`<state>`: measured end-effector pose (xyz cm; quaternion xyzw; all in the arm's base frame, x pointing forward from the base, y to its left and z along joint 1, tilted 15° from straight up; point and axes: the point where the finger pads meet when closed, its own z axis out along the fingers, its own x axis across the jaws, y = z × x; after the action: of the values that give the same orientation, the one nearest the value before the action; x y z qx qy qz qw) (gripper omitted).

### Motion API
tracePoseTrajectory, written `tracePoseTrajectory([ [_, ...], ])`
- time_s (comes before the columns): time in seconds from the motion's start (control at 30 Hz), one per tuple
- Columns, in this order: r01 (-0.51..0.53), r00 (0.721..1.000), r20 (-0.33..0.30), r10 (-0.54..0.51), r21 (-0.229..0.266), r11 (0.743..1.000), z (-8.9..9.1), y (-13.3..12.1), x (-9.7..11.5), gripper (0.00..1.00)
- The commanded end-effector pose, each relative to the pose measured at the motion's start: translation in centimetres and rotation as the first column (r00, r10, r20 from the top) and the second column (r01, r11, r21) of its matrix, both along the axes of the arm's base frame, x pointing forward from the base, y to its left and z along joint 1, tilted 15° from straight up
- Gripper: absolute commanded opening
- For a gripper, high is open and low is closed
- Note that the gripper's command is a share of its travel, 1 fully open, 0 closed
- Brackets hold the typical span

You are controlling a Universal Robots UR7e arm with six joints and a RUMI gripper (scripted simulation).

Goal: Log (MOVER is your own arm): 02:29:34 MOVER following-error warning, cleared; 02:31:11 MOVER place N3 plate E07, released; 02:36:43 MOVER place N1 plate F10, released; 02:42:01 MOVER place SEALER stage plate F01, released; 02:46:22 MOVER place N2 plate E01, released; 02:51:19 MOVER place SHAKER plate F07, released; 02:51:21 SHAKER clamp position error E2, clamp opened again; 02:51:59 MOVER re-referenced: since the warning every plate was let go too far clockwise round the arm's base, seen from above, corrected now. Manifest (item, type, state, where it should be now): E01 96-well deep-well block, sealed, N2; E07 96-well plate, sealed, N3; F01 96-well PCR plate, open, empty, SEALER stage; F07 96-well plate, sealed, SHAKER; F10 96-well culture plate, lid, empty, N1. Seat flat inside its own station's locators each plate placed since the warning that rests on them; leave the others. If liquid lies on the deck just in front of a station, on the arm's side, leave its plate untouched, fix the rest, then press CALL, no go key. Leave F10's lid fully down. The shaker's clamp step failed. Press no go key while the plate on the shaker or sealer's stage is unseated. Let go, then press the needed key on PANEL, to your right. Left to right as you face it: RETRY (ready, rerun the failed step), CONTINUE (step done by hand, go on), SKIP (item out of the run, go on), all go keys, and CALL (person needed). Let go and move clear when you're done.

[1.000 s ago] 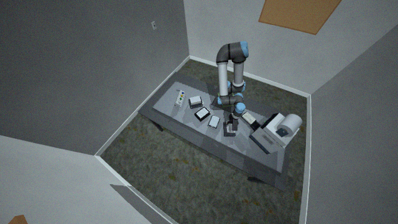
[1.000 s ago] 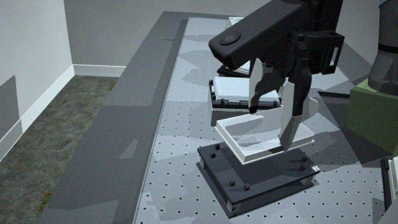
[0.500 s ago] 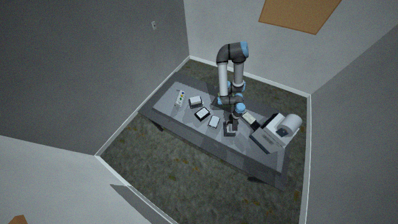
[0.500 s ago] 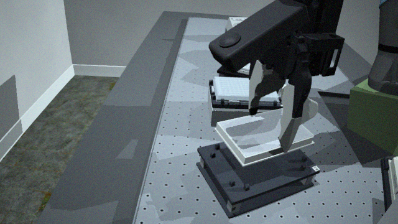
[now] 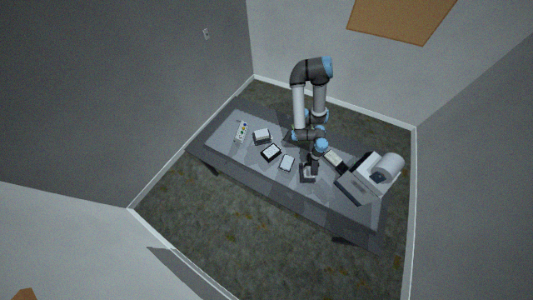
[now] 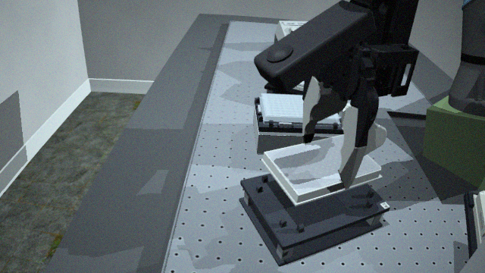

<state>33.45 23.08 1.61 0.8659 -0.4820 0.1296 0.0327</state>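
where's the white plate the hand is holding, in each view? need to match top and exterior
Top: the white plate is small, right of centre, under the hand, over the dark nest on the table's front strip.
Exterior: same plate fills centre-right, gripped by the hand, riding skewed above the black nest and its locator pegs.
Shared landmark: the neighbouring plate on its own black nest, next along the table.

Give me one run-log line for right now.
gripper: shut on white plate | plate: lifted, above dark station base, not inside locator pins | seated: no
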Motion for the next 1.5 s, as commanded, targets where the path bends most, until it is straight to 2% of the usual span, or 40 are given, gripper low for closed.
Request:
tracePoseTrajectory([
  [0.0, 0.0, 1.0, 0.001, 0.0, 0.001, 1.0, -0.1, 0.0, 0.1, 0.0],
  [1.47, 0.0, 1.0, 0.001, 0.0, 0.001, 1.0, -1.4, -0.2, 0.3, 0.0],
])
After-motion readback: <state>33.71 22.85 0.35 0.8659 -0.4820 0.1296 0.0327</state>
